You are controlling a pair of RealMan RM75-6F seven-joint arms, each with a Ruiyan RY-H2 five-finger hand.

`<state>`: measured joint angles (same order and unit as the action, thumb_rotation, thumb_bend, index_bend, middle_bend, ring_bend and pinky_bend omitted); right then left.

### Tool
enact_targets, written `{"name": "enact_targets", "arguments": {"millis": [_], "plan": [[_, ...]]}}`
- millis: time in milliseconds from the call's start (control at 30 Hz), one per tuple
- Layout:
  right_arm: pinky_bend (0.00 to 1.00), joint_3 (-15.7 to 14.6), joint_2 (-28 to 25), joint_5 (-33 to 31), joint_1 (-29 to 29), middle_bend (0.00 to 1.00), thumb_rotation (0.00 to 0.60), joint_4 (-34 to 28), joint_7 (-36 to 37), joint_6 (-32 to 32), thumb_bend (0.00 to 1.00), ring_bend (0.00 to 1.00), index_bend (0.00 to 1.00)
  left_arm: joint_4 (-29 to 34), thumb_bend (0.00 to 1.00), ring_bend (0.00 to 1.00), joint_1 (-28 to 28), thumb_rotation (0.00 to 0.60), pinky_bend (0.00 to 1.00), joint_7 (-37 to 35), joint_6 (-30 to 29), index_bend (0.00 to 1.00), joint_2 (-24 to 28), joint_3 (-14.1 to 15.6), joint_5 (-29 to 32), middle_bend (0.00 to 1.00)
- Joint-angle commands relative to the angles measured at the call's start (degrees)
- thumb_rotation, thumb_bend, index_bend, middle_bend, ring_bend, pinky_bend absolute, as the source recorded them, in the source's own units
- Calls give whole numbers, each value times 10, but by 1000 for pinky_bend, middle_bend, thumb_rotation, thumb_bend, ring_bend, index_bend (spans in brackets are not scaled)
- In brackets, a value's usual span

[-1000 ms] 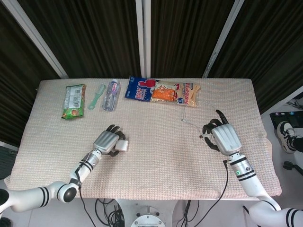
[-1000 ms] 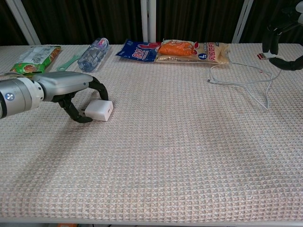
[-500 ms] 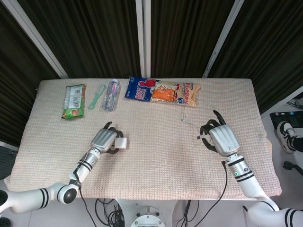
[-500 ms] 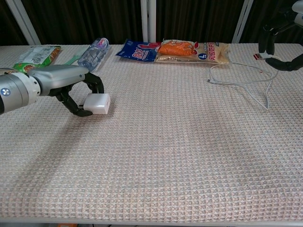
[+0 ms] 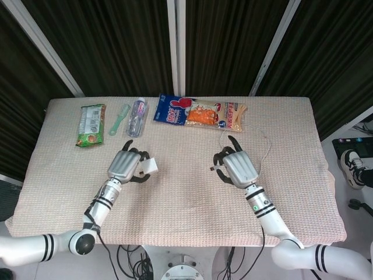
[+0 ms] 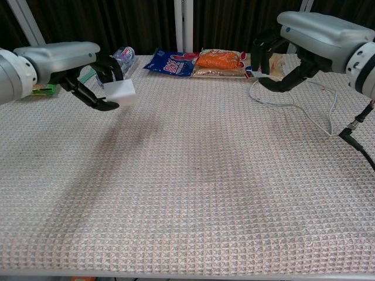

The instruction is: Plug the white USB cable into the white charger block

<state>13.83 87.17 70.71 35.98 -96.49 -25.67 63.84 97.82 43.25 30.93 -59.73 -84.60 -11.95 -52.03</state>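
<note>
My left hand (image 5: pixel 126 165) (image 6: pixel 82 70) holds the white charger block (image 5: pixel 150 166) (image 6: pixel 119 92) in its fingertips, lifted off the beige mat at the left. My right hand (image 5: pixel 235 168) (image 6: pixel 296 50) pinches the USB plug (image 5: pixel 214 169) (image 6: pixel 259 74) of the white cable (image 5: pixel 265 149) (image 6: pixel 316 120), raised above the mat right of centre. The cable trails from the plug down to the mat and loops off to the right. A wide gap lies between plug and block.
Along the mat's far edge lie a green snack pack (image 5: pixel 90 124), a green comb (image 5: pixel 119 119), a small water bottle (image 5: pixel 136 117) (image 6: pixel 119 59), a blue packet (image 5: pixel 173 109) (image 6: pixel 174 62) and an orange snack bag (image 5: pixel 218 115) (image 6: pixel 237 63). A black lead (image 6: pixel 358 137) hangs from my right wrist.
My left hand has lifted the charger block off the mat. My right hand has carried the USB plug left toward the centre, dragging the cable with it.
</note>
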Motion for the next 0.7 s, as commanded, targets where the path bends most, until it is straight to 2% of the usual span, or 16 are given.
{"name": "enact_targets", "arguments": {"millis": [33, 367, 700], "plan": [[8, 28, 40, -52, 36, 526, 600, 6, -45, -19, 400, 313, 641, 25, 273, 274, 8, 490, 48, 25, -19, 487, 9, -7, 12, 492], [7, 76, 118, -172, 110, 526, 600, 25, -121, -19, 402, 313, 641, 80, 270, 274, 39, 492, 47, 117, -76, 487, 8, -17, 40, 492], [7, 100, 157, -233, 162, 526, 600, 46, -165, 6, 401, 313, 644, 107, 270, 274, 64, 493, 47, 178, -108, 487, 4, -15, 64, 492]]}}
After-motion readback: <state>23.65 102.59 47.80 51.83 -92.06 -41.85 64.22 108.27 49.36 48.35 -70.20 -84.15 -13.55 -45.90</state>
